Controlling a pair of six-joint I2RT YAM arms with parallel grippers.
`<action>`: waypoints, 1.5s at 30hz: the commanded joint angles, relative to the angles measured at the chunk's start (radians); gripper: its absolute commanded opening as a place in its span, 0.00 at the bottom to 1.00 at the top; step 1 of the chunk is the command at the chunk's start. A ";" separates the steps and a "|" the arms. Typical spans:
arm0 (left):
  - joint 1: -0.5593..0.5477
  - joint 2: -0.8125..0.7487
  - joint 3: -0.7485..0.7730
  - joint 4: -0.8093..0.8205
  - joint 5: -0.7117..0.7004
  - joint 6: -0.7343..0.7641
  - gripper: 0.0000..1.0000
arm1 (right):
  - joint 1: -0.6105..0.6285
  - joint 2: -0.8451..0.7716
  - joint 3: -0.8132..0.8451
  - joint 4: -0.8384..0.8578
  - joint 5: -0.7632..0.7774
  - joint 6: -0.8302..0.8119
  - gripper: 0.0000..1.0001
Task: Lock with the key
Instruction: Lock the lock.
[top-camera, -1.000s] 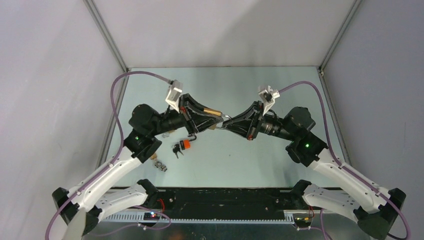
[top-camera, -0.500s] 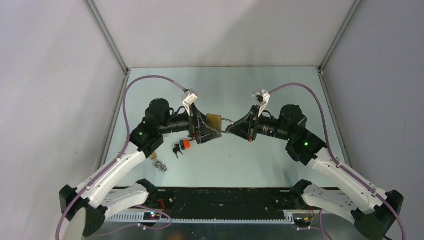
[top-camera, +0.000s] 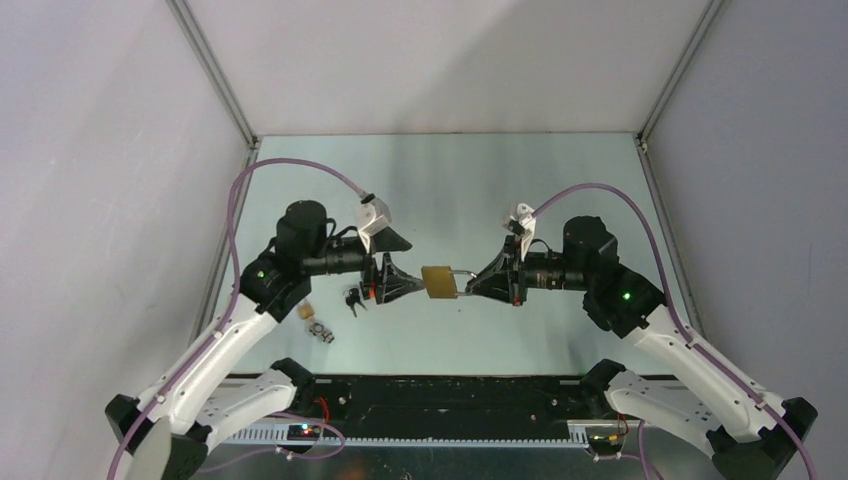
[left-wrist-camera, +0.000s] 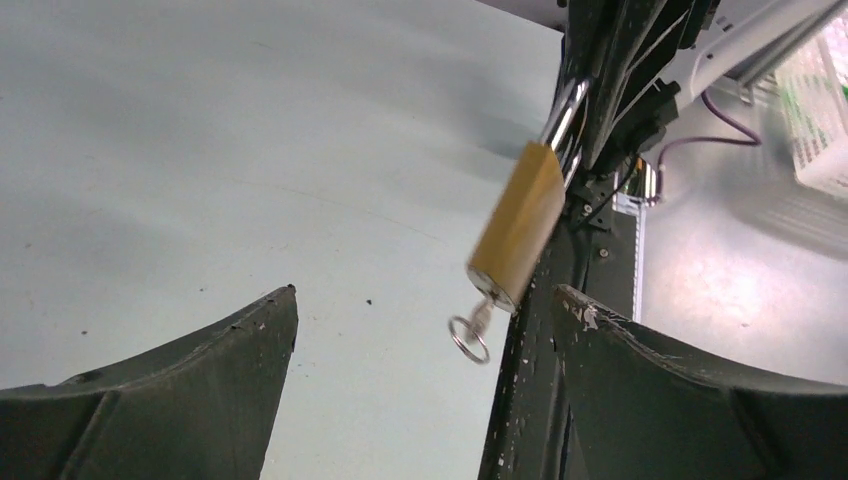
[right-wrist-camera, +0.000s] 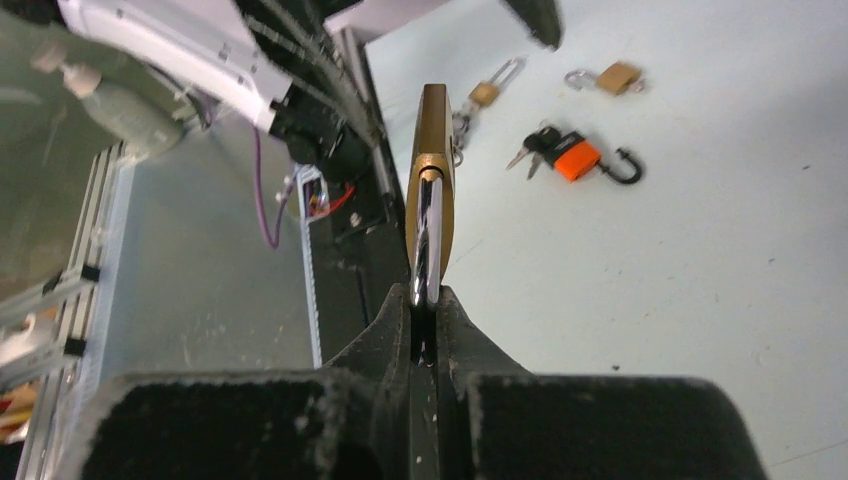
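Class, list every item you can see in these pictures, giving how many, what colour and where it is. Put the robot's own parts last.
Large padlock: one, brass, held in the air by its silver shackle between the two arms.
Key: one, silver with a ring, in the large padlock's base.
Orange padlock: one, orange with an open black shackle and keys attached, lying on the table.
Small padlocks: two, brass, on the table near the orange one.
Table: one, pale green.
Cables: two, purple, one along each arm.
Arms: two, white and black.
Left jaws: black, open, either side of the key, not touching it.
Right jaws: black, shut on the shackle.
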 joint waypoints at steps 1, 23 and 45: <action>-0.007 0.070 0.078 -0.024 0.111 0.076 1.00 | -0.005 0.000 0.059 -0.027 -0.148 -0.124 0.00; -0.208 0.263 0.036 -0.024 0.198 0.027 0.58 | 0.032 0.139 0.157 -0.167 -0.216 -0.280 0.00; -0.207 0.165 0.070 -0.031 0.037 0.033 0.00 | 0.022 0.140 0.171 -0.066 -0.184 -0.127 0.21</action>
